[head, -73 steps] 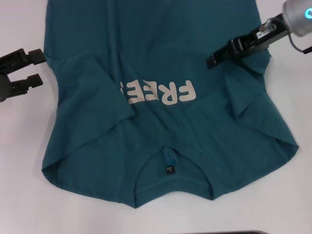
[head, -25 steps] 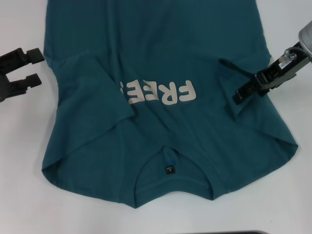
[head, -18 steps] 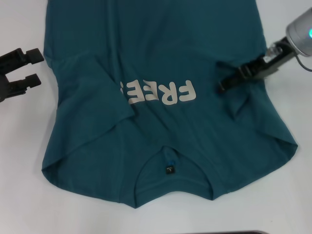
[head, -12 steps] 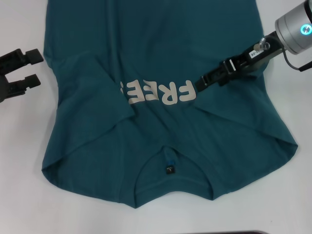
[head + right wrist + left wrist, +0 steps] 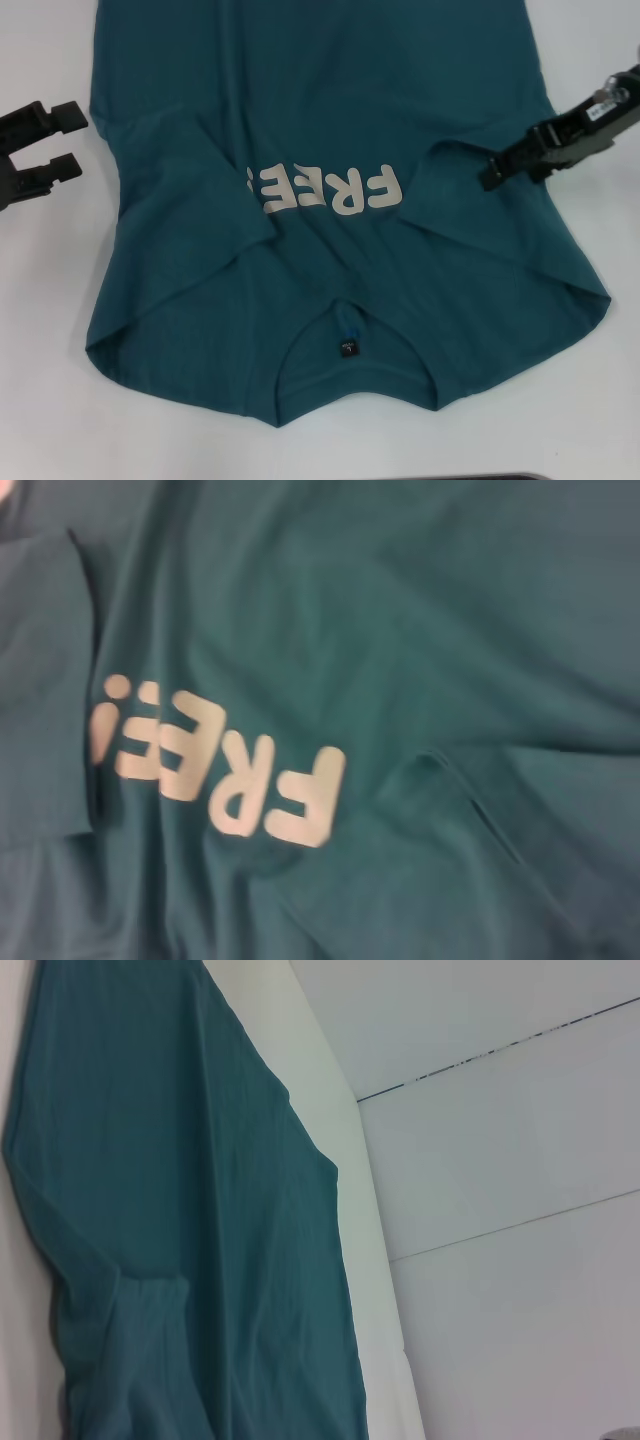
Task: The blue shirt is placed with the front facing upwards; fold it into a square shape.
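Note:
The blue shirt (image 5: 330, 120) lies spread on the white table (image 5: 40, 350), collar and dark neck label (image 5: 346, 346) at the near edge, pale letters "FREE" (image 5: 335, 190) upside down. Its left sleeve (image 5: 185, 190) is folded in over the chest and covers the end of the letters. Its right sleeve (image 5: 470, 195) is folded in beside the first letter. My right gripper (image 5: 490, 175) hovers over the shirt's right side, open and holding nothing. My left gripper (image 5: 77, 138) hovers open above the table left of the shirt. The right wrist view shows the letters (image 5: 220, 770) and the sleeve fold (image 5: 480, 810).
Bare white table surrounds the shirt on the left, right and near sides. The left wrist view shows the shirt's side (image 5: 200, 1260) against the table edge, with a pale wall (image 5: 500, 1210) behind. A thin dark strip (image 5: 480, 477) runs along the near edge.
My right gripper dragged the right sleeve inward toward the letters, let it go, and has drawn back to the right. The sleeve now lies folded further in. The left arm has not moved.

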{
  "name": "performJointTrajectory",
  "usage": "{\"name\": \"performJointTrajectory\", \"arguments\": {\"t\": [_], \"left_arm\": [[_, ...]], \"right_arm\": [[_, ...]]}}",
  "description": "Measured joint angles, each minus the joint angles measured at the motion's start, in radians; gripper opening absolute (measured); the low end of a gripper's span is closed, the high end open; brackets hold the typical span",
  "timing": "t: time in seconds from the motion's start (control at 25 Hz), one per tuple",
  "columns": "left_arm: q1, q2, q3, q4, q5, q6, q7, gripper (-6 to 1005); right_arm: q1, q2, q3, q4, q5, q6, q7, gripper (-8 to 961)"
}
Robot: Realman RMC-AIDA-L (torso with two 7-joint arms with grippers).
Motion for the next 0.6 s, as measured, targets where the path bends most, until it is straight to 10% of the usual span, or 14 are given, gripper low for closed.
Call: {"name": "performJointTrajectory", "arguments": {"t": [0.6], "left_arm": [[0.000,-0.001,0.000,0.000,0.000,0.000,-0.001,948]], "right_arm": [[-0.030,0.041,0.020,0.005,-0.012,0.163,0.018,883]]}}
